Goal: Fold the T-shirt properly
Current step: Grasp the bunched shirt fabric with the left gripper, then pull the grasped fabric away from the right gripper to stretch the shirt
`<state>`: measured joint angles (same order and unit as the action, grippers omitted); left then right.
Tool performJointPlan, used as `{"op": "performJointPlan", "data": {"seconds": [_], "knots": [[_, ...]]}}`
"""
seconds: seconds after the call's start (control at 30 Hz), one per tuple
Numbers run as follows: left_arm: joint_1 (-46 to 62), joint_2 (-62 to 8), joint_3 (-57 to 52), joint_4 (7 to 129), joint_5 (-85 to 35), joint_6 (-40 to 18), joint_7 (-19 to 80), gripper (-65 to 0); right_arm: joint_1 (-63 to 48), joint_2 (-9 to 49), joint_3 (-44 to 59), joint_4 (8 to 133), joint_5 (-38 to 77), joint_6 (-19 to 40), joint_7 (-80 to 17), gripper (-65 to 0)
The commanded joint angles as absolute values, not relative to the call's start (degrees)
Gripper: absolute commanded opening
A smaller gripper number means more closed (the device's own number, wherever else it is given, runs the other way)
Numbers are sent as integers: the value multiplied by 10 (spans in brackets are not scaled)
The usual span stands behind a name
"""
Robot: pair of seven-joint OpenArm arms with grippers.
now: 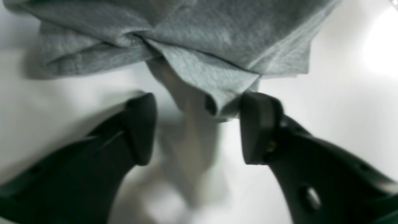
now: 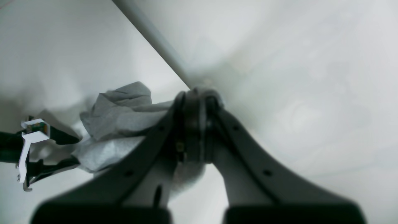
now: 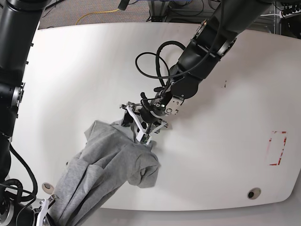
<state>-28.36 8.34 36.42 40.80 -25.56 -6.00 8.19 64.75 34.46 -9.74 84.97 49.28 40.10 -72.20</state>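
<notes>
Your T-shirt [image 3: 110, 167] lies bunched, not flat, on the white surface [image 3: 225, 141]. In the base view it runs as a long grey band from about 1 o'clock, near the middle of the surface, down to 7 o'clock at the near edge, where it trails off towards the lower corner. No lettering shows; only plain grey is visible.

Left gripper [image 1: 197, 127]: its jaws stand parted. In the left wrist view a folded corner of the shirt hangs down from 12 o'clock into the gap and sits just beside the inner face of the right-hand jaw — whether it touches, I cannot tell through the blur. Nothing is pinched there at present. In the base view this gripper sits at the shirt's upper end, right at the cloth edge.

Right gripper [image 2: 194, 124]: its jaws are clenched, with grey fabric gathered at their tips and spilling out towards 9 o'clock in the right wrist view. I judge it to be grasping the T-shirt at the lower end of the band.

The relation you must mind — the cloth lies ahead of the left jaws at 12 o'clock, and its long axis runs between your two arms. The left arm is the nearer to the free corner; I judge the grasp falls to it.
</notes>
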Motion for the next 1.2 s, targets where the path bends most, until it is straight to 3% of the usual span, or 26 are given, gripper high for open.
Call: {"op": "performJointPlan", "data": {"seconds": [0.0, 0.1, 0.2, 0.6, 1.17], "knots": [[-302, 90, 388, 401, -259, -62, 63, -410, 667, 349, -92, 854, 496, 400, -708, -650], [-312, 90, 416, 373, -291, -62, 39, -571, 666, 349, -92, 854, 496, 400, -708, -650], [-326, 90, 428, 346, -340, -62, 33, -650, 666, 349, -92, 854, 495, 400, -708, -650], [-332, 80, 431, 346, -425, -62, 15, -650, 667, 350, -92, 854, 494, 400, -708, -650], [-240, -160, 271, 720, -457, -62, 70, -650, 684, 421, -91, 853, 497, 400, -709, -650]]}}
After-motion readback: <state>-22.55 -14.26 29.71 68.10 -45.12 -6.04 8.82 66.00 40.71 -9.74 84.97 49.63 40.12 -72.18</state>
